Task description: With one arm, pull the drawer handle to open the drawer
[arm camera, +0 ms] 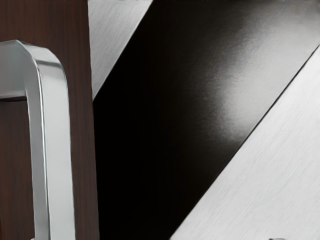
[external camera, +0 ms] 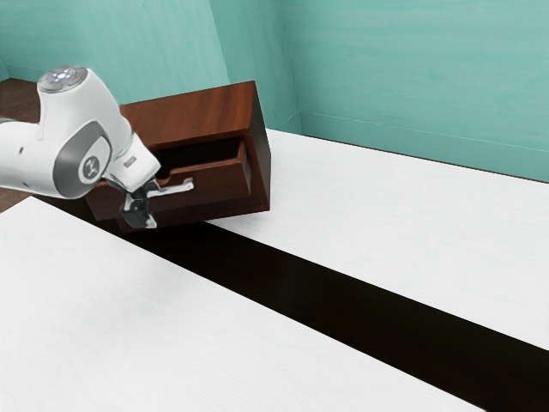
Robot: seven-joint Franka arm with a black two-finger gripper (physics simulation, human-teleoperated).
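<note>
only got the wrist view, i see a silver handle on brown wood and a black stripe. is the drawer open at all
observer: Partly. The drawer sticks out of its cabinet, with a dark gap above its front.
operator: where's the gripper on the handle
observer: The gripper is at the end of the handle toward the exterior view's left, hanging just below the bar.
operator: whats behind the cabinet
observer: A teal wall stands behind it.
</note>
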